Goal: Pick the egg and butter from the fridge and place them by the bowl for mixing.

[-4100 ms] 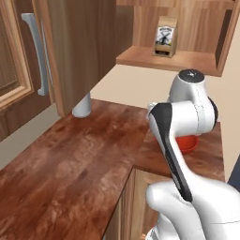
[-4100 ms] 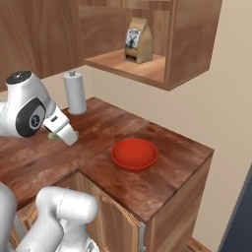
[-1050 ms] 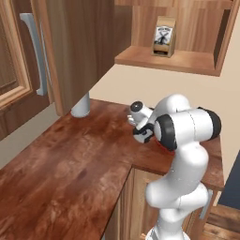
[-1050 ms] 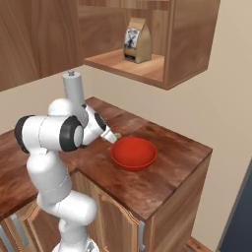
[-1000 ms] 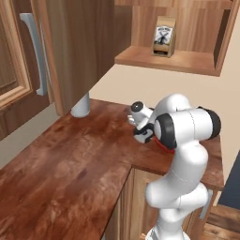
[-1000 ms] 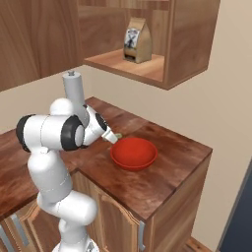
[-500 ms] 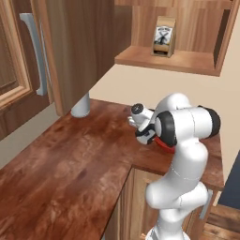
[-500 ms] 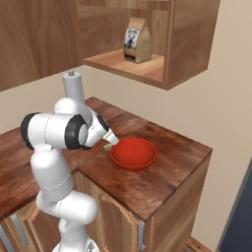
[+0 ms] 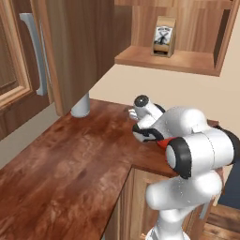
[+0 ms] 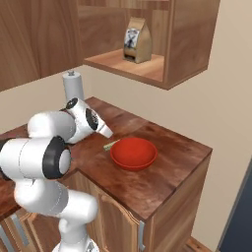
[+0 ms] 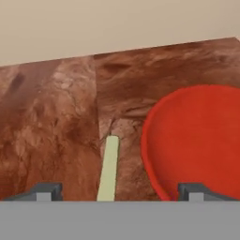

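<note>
1. Two-finger gripper (image 11: 118,190) spread wide in the hand view, one dark fingertip (image 11: 45,191) at each lower corner, clasping nothing.
2. Between the tips, lying flat on the reddish-brown wooden countertop (image 11: 56,117): pale yellow butter stick (image 11: 108,168), clear of both fingers, long axis pointing away from the hand.
3. Just right of the stick in that view: shallow red bowl (image 11: 197,136), rim close beside the butter; cannot tell whether touching.
4. From the right base view: butter (image 10: 110,144) seen as a thin pale sliver at the left edge of the bowl (image 10: 134,153), right off the tip of the white hand (image 10: 101,129); fingers themselves too hidden there to judge their spread.
5. From the left base view: hand (image 9: 140,115) bent low over the counter (image 9: 70,159), and just a red sliver of the bowl (image 9: 161,143) peeking from behind the white forearm.
6. On the open wooden shelf (image 10: 128,69) above the counter: brown paper bag (image 10: 136,40) with a light label bearing a dark picture, print too small to read; same bag (image 9: 163,36) from the left base view, label showing what looks like a windmill figure, no legible words.
7. At the far end of the counter by the wall: grey upright cylinder (image 10: 73,86) with a small knob on top; lower part of it (image 9: 80,105) in the left base view, under a wooden cabinet.
8. At far left of the left base view: long grey vertical bar handle (image 9: 32,51) on a wooden panel.
</note>
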Controlling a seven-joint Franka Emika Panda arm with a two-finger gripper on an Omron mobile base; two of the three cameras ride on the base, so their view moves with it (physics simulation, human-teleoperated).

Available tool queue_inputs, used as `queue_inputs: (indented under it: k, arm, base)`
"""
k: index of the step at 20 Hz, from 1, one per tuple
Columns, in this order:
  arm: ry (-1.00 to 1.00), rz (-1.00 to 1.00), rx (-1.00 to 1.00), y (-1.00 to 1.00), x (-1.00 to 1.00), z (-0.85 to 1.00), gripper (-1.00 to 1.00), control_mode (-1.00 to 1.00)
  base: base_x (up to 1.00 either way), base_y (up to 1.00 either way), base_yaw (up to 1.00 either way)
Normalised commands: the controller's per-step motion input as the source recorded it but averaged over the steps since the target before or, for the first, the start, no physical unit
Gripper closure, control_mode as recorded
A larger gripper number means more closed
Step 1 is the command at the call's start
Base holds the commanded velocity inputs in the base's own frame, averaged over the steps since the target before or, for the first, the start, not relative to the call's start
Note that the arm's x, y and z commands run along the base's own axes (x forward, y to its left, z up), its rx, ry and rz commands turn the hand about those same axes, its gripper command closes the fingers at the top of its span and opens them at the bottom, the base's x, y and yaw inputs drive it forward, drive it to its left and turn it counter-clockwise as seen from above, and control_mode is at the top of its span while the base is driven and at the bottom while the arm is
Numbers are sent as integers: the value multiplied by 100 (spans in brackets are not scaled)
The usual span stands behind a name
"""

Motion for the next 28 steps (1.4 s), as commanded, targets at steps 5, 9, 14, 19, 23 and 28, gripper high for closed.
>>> queue_inputs:
  k: [5, 9, 14, 19, 23, 28]
  arm:
    - [8, 12, 1, 17, -100, 100, -100, -100]
    - [13, 9, 0, 21, -100, 82, -100, -100]
    - [6, 9, 2, 0, -100, 40, -100, -100]
    - [0, 12, 3, -10, -100, 53, -100, -100]
    - [-30, 11, -6, -12, -100, 79, -100, -100]
    - [-28, 5, -8, -1, -39, 17, -100, -100]
  base:
    - [0, 0, 0]
    - [0, 0, 0]
    - [0, 0, 0]
    - [0, 0, 0]
    - [0, 0, 0]
    - [0, 0, 0]
